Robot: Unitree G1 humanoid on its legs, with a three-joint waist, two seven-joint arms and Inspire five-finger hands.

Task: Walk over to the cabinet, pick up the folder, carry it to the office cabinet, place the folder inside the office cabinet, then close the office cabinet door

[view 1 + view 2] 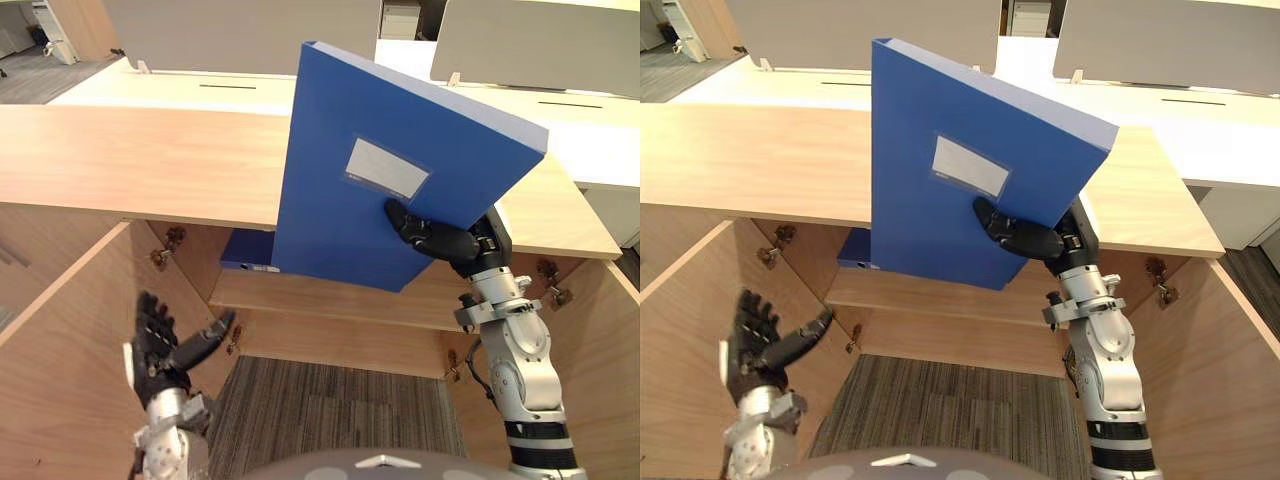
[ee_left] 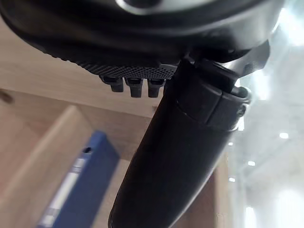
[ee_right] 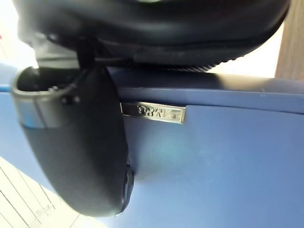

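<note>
Holding the blue folder up before the open office cabinet.
Pinched at its lower right edge by the right hand, tilted above the shelf, likely for lowering in; with the left hand spread empty low left, out of the path.

Not a single readable word so far. On the cover of the blue folder there's a pale rectangular label pocket, and it looks blank, with no writing to be seen. In close in the right wrist view, a small silvery plate is set into the folder's blue face. It's stamped with a few raised characters, too small and turned about to make out. Down on the cabinet shelf, a second blue folder carries a pale label strip along its spine, blurred, and nothing is legible there either.
</note>
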